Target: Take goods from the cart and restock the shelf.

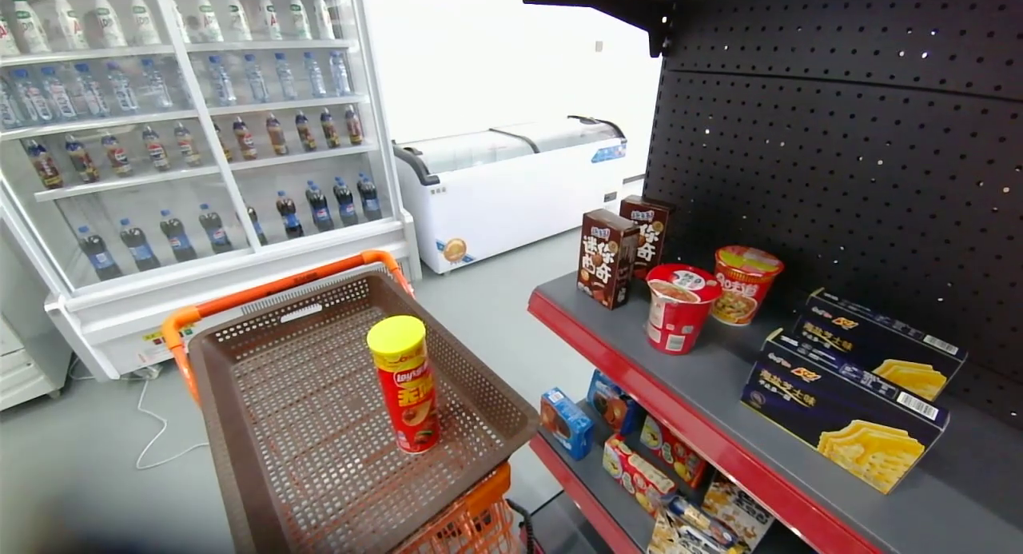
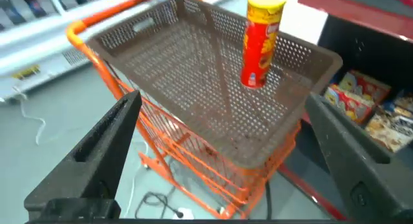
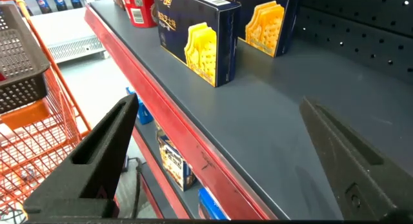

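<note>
Our left gripper (image 2: 221, 100) has its two fingers spread wide with nothing between them, and it hangs over the floor beside the cart (image 2: 193, 169). Just below and ahead of it lies the brown basket (image 2: 161, 37) on top of the cart. Toward the side of the basket farthest from this gripper stands the can of crisps (image 2: 261, 40), upright on the mesh with its yellow lid up, well apart from the fingers. Our right gripper (image 3: 218, 102) is spread just as fully and holds nothing. It hovers by the red front edge of the shelf (image 3: 271, 127), with a bare stretch of grey board straight ahead of it. Below it, a lower shelf (image 1: 569, 484) carries small packets (image 1: 639, 474). Beyond the bare stretch stand two dark boxes (image 3: 200, 37), one behind the other. Farther off along the board are two noodle cups (image 1: 675, 306), then two brown boxes (image 1: 607, 258).

We judge this round of restocking to be at its very beginning: the can is the one item we see in the basket, and neither gripper has it. Grasping it, lifting it clear of the basket wall, carrying it across and standing it on the bare board are all left to do. We cannot tell whether the goods on the shelf were put there as part of this task
</note>
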Controlling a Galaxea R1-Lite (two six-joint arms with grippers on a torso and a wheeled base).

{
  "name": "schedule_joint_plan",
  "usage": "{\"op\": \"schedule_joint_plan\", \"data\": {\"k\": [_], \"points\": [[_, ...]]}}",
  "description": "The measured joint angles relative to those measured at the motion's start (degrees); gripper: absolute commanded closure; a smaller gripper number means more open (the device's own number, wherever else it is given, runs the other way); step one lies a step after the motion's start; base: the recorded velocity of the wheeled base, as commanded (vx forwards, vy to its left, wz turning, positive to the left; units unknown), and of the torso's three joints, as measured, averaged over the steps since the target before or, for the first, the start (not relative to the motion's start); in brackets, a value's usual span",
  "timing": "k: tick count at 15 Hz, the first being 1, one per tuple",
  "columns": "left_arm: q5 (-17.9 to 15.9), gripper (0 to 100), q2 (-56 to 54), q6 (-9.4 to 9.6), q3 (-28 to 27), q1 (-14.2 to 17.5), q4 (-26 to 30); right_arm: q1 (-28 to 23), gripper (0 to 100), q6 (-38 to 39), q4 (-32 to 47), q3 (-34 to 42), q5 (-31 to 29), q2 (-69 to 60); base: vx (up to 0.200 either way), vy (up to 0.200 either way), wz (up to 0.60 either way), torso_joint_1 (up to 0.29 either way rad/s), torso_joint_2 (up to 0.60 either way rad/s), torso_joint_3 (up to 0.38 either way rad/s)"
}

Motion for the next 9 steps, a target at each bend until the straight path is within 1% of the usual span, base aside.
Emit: {"op": "schedule_joint_plan", "data": {"k": [2,3,4,5,7,9], "points": [[-0.73,0,10.70,-0.38,-2.73,-0.52,-2.82,0.02,0,0.02,0.00,0.00,0.00,0.00,0.000,0.000,0.00,0.000,0.00,0.000],[-0.90,0,16.24,-0.24,-4.11,-0.85,-4.16,0.02,0,0.02,0.00,0.00,0.00,0.00,0.000,0.000,0.00,0.000,0.00,0.000],[-1.12,0,21.77,0.39,-5.40,-1.10,-5.47,0.00,0,0.02,0.00,0.00,0.00,0.00,0.000,0.000,0.00,0.000,0.00,0.000],[-1.37,0,27.59,1.26,-6.51,-1.32,-7.91,-0.02,0,0.02,0.00,0.00,0.00,0.00,0.000,0.000,0.00,0.000,0.00,0.000],[-1.80,0,37.35,2.68,-7.56,-1.62,-14.19,-0.02,0,0.05,0.00,0.00,0.00,0.00,0.000,0.000,0.00,0.000,0.00,0.000],[-1.96,0,45.92,3.51,-7.63,-2.40,-20.93,0.02,0,0.02,0.00,0.00,0.00,0.00,0.000,0.000,0.00,0.000,0.00,0.000]]}}
